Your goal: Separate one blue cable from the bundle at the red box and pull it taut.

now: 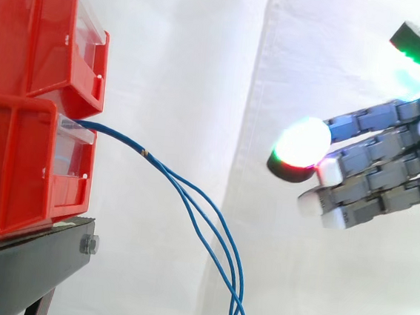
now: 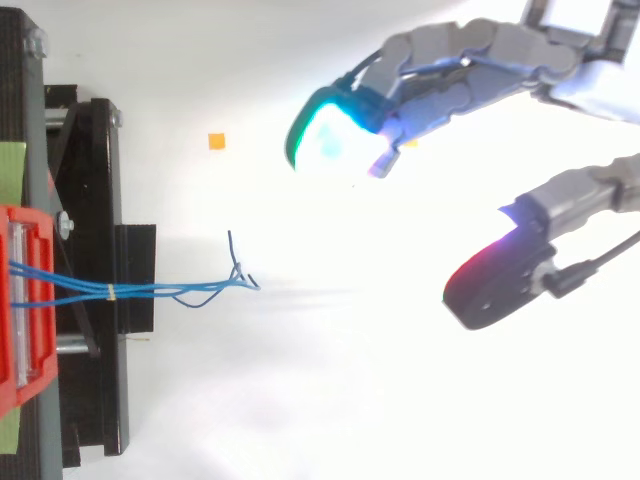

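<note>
Two red bins [image 1: 29, 103] are stacked on a black stand [image 1: 21, 266] at the left. A bundle of thin blue cables [image 1: 191, 197] leaves the lower bin, is tied by a small band [image 1: 146, 153], then splays and hangs down. From above, the blue cables [image 2: 170, 291] run right from the red bin [image 2: 25, 300] and end in loose tips [image 2: 240, 275]. My hand [image 1: 388, 167] hovers to the right of the cables, well clear of them. Its fingers are relaxed and spread apart from the thumb [image 2: 500, 280], and nothing is held between them.
A white curtain fills the background. The black stand [image 2: 90, 300] with its bolts sits under the bins. A small orange marker [image 2: 216, 141] lies on the white floor above the cable ends.
</note>
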`<move>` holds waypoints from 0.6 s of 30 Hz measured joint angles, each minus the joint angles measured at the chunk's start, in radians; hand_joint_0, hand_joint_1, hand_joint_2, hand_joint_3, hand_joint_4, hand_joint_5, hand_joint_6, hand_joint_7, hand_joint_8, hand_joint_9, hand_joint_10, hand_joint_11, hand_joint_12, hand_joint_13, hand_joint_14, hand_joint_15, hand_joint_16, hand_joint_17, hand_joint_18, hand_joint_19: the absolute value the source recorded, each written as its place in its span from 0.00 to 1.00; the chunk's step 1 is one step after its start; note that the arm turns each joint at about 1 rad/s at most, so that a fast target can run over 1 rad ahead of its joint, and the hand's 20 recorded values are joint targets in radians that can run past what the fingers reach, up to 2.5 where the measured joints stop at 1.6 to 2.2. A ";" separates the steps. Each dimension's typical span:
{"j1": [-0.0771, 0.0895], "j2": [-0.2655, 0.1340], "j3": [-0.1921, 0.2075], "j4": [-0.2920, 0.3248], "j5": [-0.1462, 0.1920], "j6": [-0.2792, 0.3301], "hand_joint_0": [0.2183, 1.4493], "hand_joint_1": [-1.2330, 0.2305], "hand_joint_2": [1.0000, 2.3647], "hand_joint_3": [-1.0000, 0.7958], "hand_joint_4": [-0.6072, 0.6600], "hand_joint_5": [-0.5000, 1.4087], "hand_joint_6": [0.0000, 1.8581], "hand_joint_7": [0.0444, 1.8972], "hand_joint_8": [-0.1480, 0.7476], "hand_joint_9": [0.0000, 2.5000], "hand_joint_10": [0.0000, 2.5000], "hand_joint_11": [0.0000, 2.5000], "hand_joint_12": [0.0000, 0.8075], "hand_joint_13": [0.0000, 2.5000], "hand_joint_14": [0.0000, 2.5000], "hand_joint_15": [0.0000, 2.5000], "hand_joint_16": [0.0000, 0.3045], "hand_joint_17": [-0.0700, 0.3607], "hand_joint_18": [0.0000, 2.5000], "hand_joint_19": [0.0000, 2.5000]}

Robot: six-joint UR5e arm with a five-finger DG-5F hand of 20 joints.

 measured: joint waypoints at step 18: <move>-0.004 -0.113 0.070 0.065 -0.005 -0.004 0.18 0.39 0.00 0.28 0.70 0.16 0.27 0.47 0.53 0.21 0.01 0.23 0.53 0.16 0.00 0.12 0.19 0.46 0.10 0.16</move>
